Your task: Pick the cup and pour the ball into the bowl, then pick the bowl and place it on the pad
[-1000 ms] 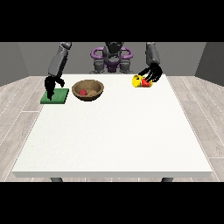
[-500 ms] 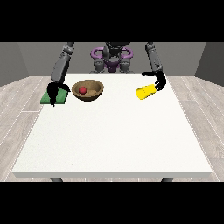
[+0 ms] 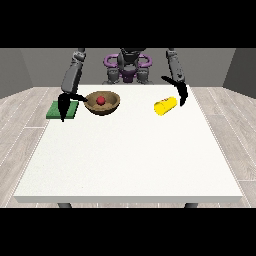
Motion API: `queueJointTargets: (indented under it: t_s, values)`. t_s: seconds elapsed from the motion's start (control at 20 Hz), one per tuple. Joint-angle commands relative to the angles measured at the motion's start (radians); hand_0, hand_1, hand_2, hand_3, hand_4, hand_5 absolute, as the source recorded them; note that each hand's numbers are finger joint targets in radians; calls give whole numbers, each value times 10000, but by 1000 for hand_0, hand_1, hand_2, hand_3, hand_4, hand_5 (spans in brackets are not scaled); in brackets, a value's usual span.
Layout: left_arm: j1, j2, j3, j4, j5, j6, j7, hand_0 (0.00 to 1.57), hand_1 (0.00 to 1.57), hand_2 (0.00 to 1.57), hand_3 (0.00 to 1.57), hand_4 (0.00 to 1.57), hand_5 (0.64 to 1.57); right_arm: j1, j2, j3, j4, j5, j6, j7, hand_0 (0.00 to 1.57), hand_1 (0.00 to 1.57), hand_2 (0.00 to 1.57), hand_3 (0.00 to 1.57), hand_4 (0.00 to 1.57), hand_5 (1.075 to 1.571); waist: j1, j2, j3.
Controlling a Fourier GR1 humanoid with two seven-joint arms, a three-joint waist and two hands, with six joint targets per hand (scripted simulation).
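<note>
Front view: the yellow cup (image 3: 165,106) now lies on its side near the tabletop's far right edge, let go by the open robot hand (image 3: 182,94) above it. The ball (image 3: 101,100) sits in the bowl (image 3: 103,103), so pouring looks done. The other robot hand (image 3: 64,105), fingers straight, hangs over the green pad (image 3: 63,109) just left of the bowl.

White table (image 3: 130,160), rectangular, set on a grey plank floor (image 3: 20,115). Three items lie directly on it, all along the far edge.

Pad (image 3: 63,109): green, flat, at the far corner on the view's left, close to that side edge.

Bowl (image 3: 102,103): brown, upright, just beside the pad toward the table's middle; a red ball (image 3: 101,100) sits inside it.

Cup (image 3: 165,105): yellow, on its side, toward the far corner on the view's right, well apart from the bowl.
</note>
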Motion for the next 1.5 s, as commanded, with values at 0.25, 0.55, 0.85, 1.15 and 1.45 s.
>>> queueJointTargets:
  t_s: [0.25,0.55,0.85,1.15,1.45]
  values:
    - [1086,55,678,1792,435,-57,502,0,0,0,0,0,664,109,1197,1087,-641,34,-232,2692,0,0,0,0,0,1570,-1566,-3163,215]
    - [1364,86,309,690,513,-428,524,0,0,0,0,0,694,189,1883,1037,436,69,-642,1928,0,0,0,0,0,1570,-933,-2592,233]
    - [692,441,455,327,610,-481,653,0,0,0,0,0,699,-813,2242,889,881,-86,-1153,1548,0,0,0,0,0,1570,-904,-1715,231]
    - [524,895,800,156,928,-832,338,0,0,0,0,0,696,-929,2219,747,853,-272,-996,1366,0,0,0,0,0,1569,-794,-979,229]
    - [244,537,-72,-668,600,-1168,353,0,0,0,0,0,708,444,1613,2445,1571,2437,-3972,1568,1571,1571,1571,1571,1081,1538,752,-412,172]
